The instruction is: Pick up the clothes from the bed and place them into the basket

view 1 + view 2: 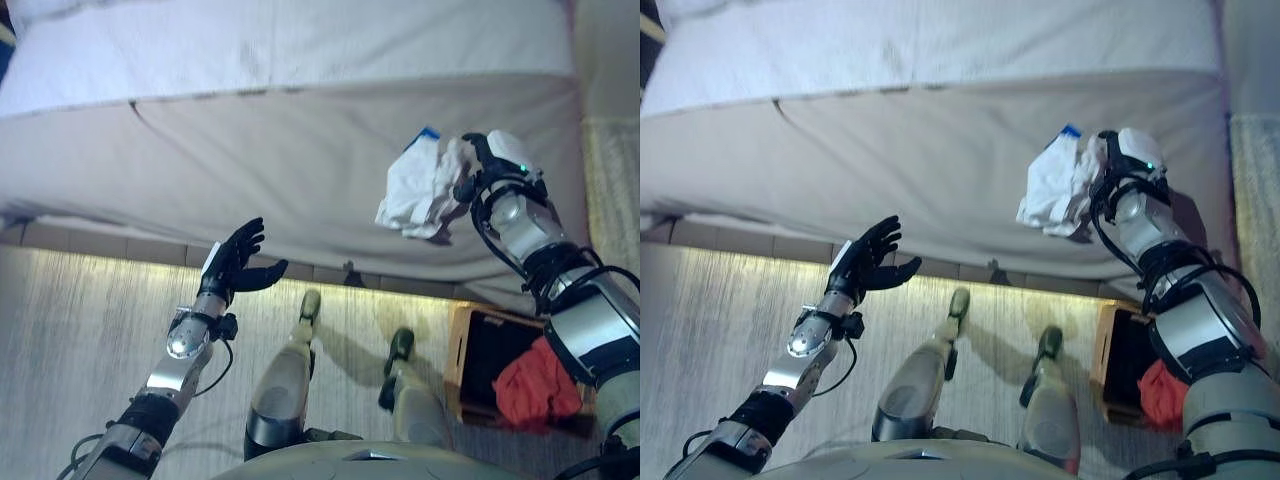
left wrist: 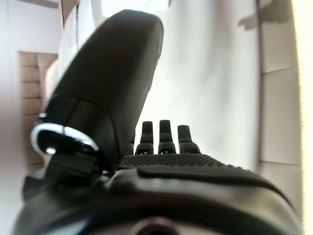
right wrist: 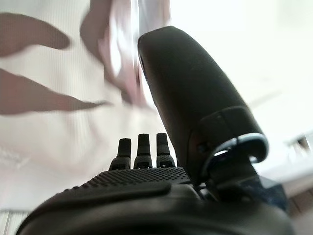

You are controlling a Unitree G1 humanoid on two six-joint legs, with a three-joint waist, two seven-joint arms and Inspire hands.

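Note:
My right hand (image 1: 472, 172) is open beside a crumpled white cloth with a blue tag (image 1: 418, 192) that lies on the bed, near the bed's right end. The cloth lies past the fingers in the right wrist view (image 3: 122, 63). The bed (image 1: 280, 150) has a white sheet draped down its side. A wooden basket (image 1: 462, 350) stands on the floor at the lower right, below my right arm, with a red cloth (image 1: 535, 385) in it. My left hand (image 1: 235, 262) is open and empty above the floor by the bed's base.
A pale striped rug (image 1: 90, 330) covers the floor in front of the bed. A tiled strip (image 1: 100, 245) runs along the bed's foot. The basket sits close to the bed's right corner.

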